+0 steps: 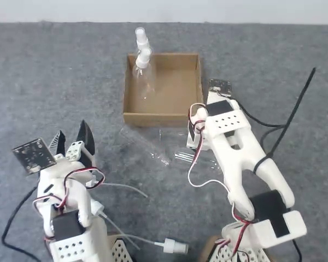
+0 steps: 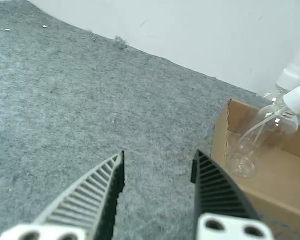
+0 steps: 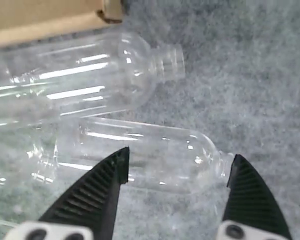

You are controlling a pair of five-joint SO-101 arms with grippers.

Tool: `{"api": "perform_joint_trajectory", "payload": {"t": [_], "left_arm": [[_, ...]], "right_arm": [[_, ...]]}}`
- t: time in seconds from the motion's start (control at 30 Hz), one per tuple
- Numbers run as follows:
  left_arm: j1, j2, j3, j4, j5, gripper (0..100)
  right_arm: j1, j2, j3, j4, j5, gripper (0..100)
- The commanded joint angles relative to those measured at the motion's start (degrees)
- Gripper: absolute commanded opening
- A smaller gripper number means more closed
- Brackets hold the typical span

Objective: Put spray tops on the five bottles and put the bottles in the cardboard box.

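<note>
A loose spray top [image 1: 172, 246] lies on the grey surface [image 1: 54, 71] by the arm bases. Clear uncapped bottles [image 1: 145, 144] lie just before the cardboard box [image 1: 163, 117]; their outlines blur together, so their number is unclear. One bottle [image 3: 140, 155] lies below the right gripper [image 3: 180, 156], whose fingers are spread wide. In the box leans a capped bottle [image 1: 144, 76]. A second capped bottle [image 1: 140, 35] stands at the far wall, inside or outside I cannot tell. The left gripper [image 2: 159, 156] hangs with fingers apart, well away

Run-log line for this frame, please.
left claw: open, empty | right claw: open over uncapped bottle lying flat | capped bottle: in cardboard box
</note>
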Motion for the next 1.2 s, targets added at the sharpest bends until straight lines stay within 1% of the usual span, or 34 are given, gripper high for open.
{"api": "perform_joint_trajectory", "payload": {"t": [0.0,0.2,0.37,0.6,0.7,0.83,0.93,1.0,1.17], "left_arm": [[-0.4,-1.0,-0.1,-2.0,-0.4,21],[-0.4,-1.0,-0.1,-2.0,-0.4,21],[-0.4,-1.0,-0.1,-2.0,-0.4,21],[-0.4,-1.0,-0.1,-2.1,-0.4,21],[-0.4,-1.0,-0.1,-2.1,-0.4,21],[-0.4,-1.0,-0.1,-2.1,-0.4,21],[-0.4,-1.0,-0.1,-2.1,-0.4,21],[-0.4,-1.0,-0.1,-2.1,-0.4,21],[-0.4,-1.0,-0.1,-2.1,-0.4,21]], "right_arm": [[0.5,-1.5,2.5,-0.3,-0.3,27.0],[0.6,-2.0,2.5,1.7,0.0,27.0],[0.6,-2.2,2.1,4.6,5.4,27.1],[0.3,-2.6,1.9,4.8,5.5,27.1],[0.5,-5.9,2.0,4.9,5.6,27.0],[0.2,-13.0,2.1,7.8,5.6,27.0],[0.2,-17.6,2.1,10.6,8.4,26.8],[0.6,-19.6,2.1,12.4,10.1,23.7],[0.7,-22.3,2.2,16.0,13.2,8.4]]}}
